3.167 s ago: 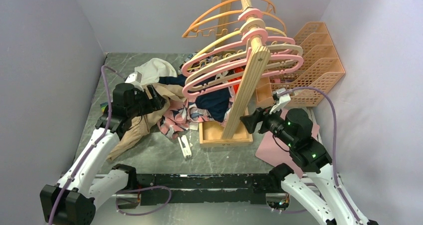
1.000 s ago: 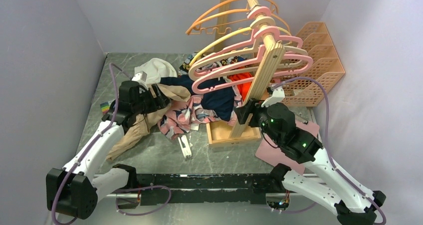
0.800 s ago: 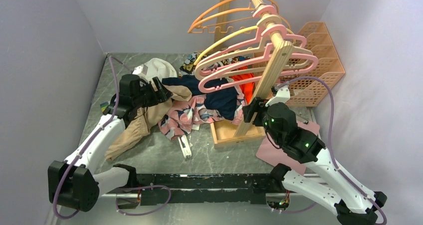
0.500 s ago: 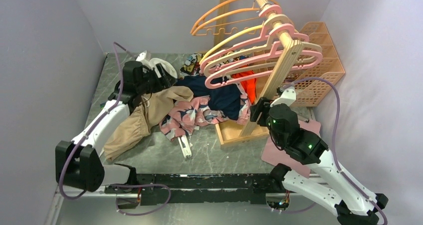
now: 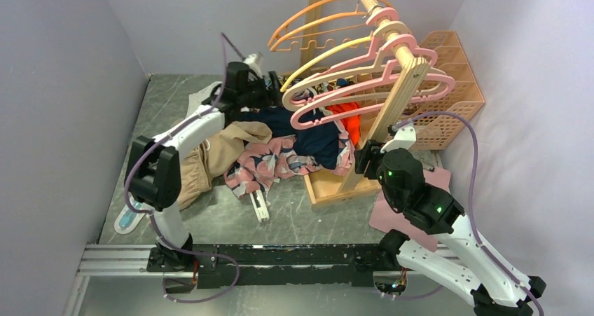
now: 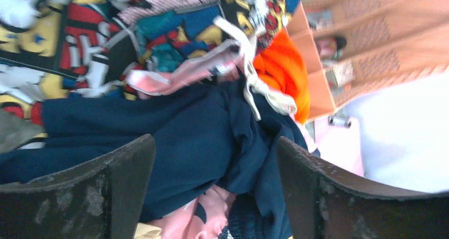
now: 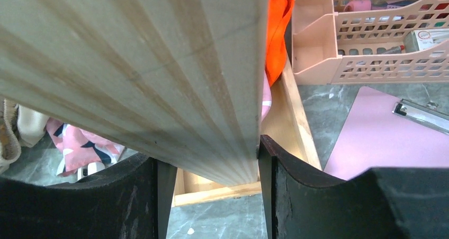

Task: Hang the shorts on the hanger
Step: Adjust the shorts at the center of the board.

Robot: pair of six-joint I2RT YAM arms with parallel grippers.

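Note:
The pink whale-print shorts (image 5: 270,163) lie crumpled on the table in front of the clothes pile; a pink bit of them shows in the left wrist view (image 6: 209,220). The pink hanger (image 5: 371,99) hangs with other pink ones on the wooden rack's round top rail. My right gripper (image 5: 365,159) is shut on the rack's tilted post low down, and in the right wrist view (image 7: 212,191) the post (image 7: 159,64) fills the space between the fingers. My left gripper (image 5: 270,92) is open and empty above the navy garment (image 6: 174,138), just left of the hangers.
Orange hangers (image 5: 315,22) and a yellow hanger (image 5: 326,58) hang further back on the rack. The orange-red garment (image 5: 350,116) and a tan garment (image 5: 210,155) lie in the pile. The rack's wooden tray base (image 5: 329,188), a peach organiser (image 5: 448,85), a pink clipboard (image 5: 413,204) and a white clip (image 5: 259,207) stand nearby.
My right gripper has dragged the rack and its hangers to the right. My left arm has swung from the tan garment up and back to beside the hangers.

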